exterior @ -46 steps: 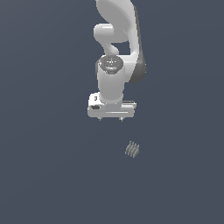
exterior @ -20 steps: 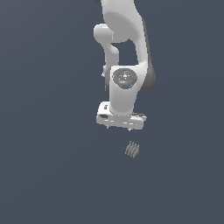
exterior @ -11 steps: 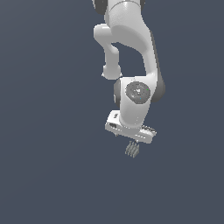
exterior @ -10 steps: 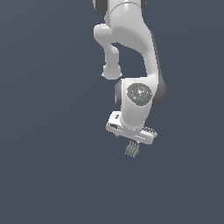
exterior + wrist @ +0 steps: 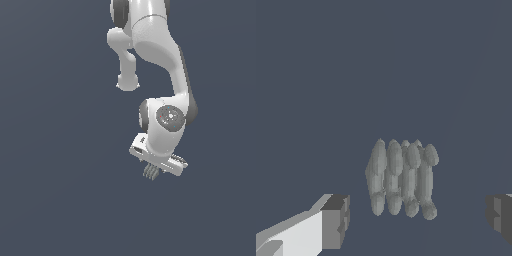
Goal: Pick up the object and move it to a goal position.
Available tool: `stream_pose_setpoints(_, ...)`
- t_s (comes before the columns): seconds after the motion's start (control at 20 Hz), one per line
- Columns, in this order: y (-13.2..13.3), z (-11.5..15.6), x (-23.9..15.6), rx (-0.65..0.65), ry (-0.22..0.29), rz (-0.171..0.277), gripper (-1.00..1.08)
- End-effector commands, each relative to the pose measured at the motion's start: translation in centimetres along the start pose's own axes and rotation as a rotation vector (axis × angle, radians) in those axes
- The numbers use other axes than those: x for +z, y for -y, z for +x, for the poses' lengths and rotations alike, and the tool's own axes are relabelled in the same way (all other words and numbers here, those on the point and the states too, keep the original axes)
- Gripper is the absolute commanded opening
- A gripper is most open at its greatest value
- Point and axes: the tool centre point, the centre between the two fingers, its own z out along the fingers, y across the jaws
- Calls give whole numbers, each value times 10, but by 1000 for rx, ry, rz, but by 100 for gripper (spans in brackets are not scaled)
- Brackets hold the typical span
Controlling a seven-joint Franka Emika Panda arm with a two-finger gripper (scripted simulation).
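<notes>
The object is a small grey-olive ridged lump of several parallel rounded fins lying on the dark floor. In the exterior view the object shows just under the white hand, partly covered by it. My gripper is open, one fingertip on each side of the object with gaps between pads and fins. In the exterior view my gripper hangs low over the object, its fingers mostly hidden behind the hand body.
The white arm comes down from the upper middle of the exterior view. A plain dark grey-blue floor fills everything around it.
The arm has swung down and toward the exterior view's right, from above and left of the object to directly over it. The object has not moved.
</notes>
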Motion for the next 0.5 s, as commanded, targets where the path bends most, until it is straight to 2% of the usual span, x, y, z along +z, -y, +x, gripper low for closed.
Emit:
stream_pose_setpoints(0.0,4,1,2,18,-1,1,100)
stream_pose_setpoints(0.45,6,1,9,23,-1,1,100)
